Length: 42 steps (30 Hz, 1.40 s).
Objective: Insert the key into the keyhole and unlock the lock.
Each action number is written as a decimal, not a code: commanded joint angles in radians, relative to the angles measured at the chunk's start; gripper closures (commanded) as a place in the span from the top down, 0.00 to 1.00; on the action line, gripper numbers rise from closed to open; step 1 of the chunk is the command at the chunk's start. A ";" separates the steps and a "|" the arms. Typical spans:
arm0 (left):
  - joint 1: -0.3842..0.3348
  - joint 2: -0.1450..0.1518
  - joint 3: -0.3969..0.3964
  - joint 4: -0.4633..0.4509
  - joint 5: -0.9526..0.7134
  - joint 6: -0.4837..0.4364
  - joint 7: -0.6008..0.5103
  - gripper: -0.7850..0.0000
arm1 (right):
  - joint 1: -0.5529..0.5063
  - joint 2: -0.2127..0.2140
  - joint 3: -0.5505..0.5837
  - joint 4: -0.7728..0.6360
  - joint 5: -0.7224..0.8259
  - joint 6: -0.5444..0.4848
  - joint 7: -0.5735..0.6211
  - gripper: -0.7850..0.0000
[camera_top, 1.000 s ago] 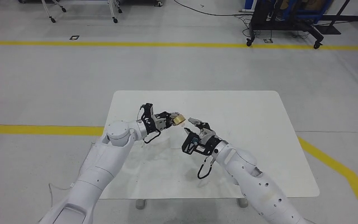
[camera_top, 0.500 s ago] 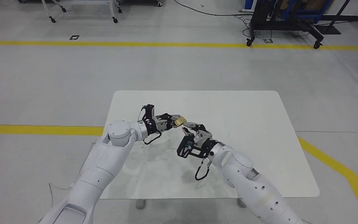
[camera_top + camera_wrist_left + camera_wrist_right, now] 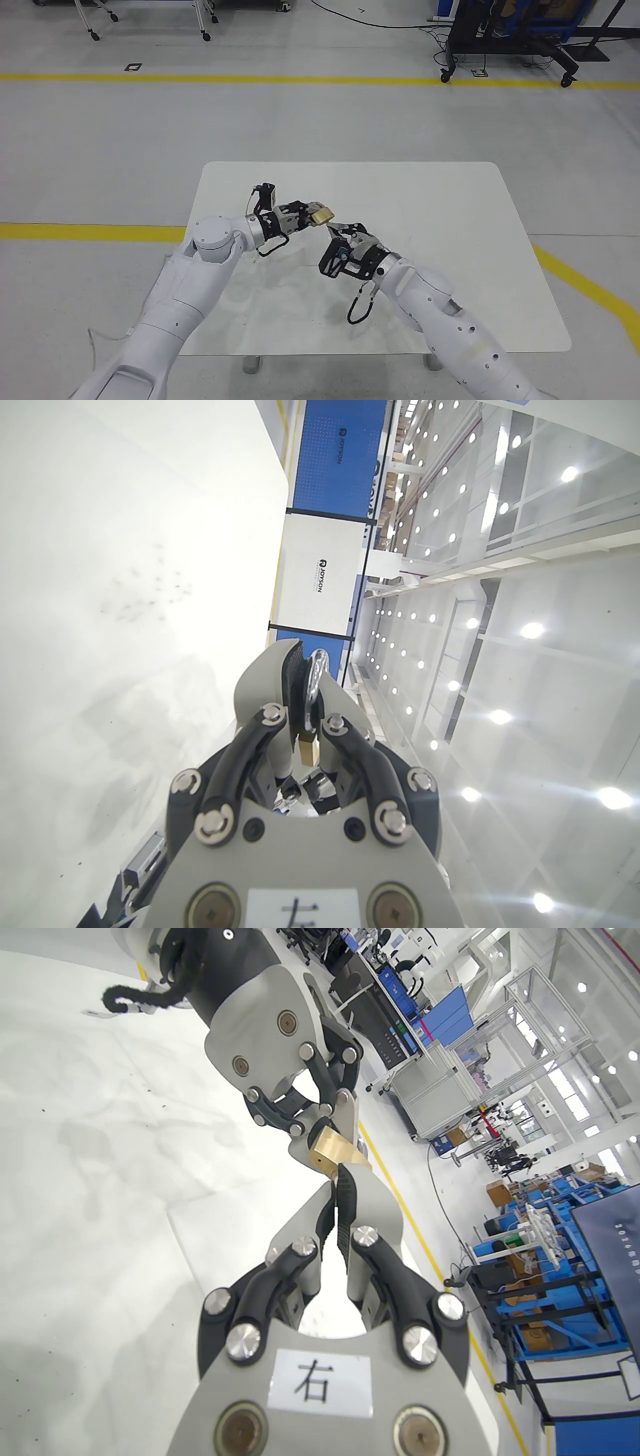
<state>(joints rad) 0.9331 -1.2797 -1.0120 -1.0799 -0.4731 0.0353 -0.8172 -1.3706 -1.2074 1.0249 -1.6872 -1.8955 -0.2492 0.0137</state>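
Change, right arm: the right gripper has closed in on the lock. A second ago it stood clearly apart from it; now its tips are against the brass body's lower corner.
Change, left arm: the left gripper has barely shifted and keeps the lock presented at the same spot.
Lock: held up off the desk over its middle-left part. The left wrist view shows the silver shackle pinched between the pads, with the brass body hanging toward the wrist.
Left fingers: clamped tight on the lock, with no slack showing.
Right fingers: pressed together at the tips in the right wrist view, just under the lock. The key is probably pinched there, but it cannot be made out between the pads.
Meaning for the task: the approach looks finished and the insertion is at hand. Whether any of the key has entered the keyhole cannot be told, as the contact point is hidden. The lock reads as not yet opened.
Edges: both grippers meet well inside the desk's outline, nearer its far edge than its near one.
Open room: bare desk lies to the robot's right and below the grippers, so a turn of the wrist has room. The two grippers themselves are nose to nose, so any sideways slip may knock one against the other.
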 commanded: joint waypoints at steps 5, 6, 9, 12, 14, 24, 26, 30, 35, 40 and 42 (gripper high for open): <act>0.020 0.004 -0.010 -0.030 0.047 -0.089 0.020 0.00 | -0.006 0.002 0.049 0.043 0.168 -0.074 -0.109 0.00; 0.022 0.005 -0.012 -0.036 0.059 -0.103 0.029 0.00 | -0.005 0.003 0.058 0.055 0.200 -0.093 -0.131 0.00; 0.035 0.007 -0.017 -0.055 0.099 -0.153 0.063 0.00 | -0.002 0.005 0.079 0.091 0.280 -0.153 -0.205 0.00; 0.052 0.009 -0.017 -0.078 0.148 -0.200 0.099 0.00 | 0.002 0.006 0.089 0.124 0.335 -0.193 -0.261 0.00; 0.061 0.010 -0.019 -0.091 0.166 -0.219 0.114 0.00 | 0.004 0.005 0.088 0.142 0.360 -0.211 -0.289 0.00; 0.071 0.014 -0.036 -0.103 0.214 -0.207 0.154 0.00 | -0.012 0.014 0.115 0.147 0.345 -0.212 -0.332 1.00; 0.071 0.014 -0.033 -0.106 0.247 -0.203 0.168 0.00 | -0.042 0.023 0.153 0.118 0.334 -0.208 -0.355 1.00; 0.059 0.012 -0.005 -0.100 0.294 -0.138 0.140 0.00 | -0.140 0.047 0.270 0.050 0.358 -0.223 -0.436 1.00; 0.014 -0.004 0.093 -0.087 0.445 -0.036 0.137 0.00 | -0.224 0.065 0.377 -0.005 0.389 -0.267 -0.500 1.00; -0.074 -0.038 0.228 -0.021 0.656 0.053 0.192 0.00 | -0.224 0.065 0.377 -0.005 0.389 -0.267 -0.500 1.00; -0.106 -0.059 0.276 0.018 0.692 0.082 0.212 0.00 | -0.224 0.065 0.377 -0.005 0.389 -0.267 -0.500 1.00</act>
<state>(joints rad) 0.8480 -1.3247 -0.7722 -1.0899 0.1887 0.0971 -0.6192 -1.5947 -1.1420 1.4012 -1.6918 -1.5070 -0.5160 -0.4867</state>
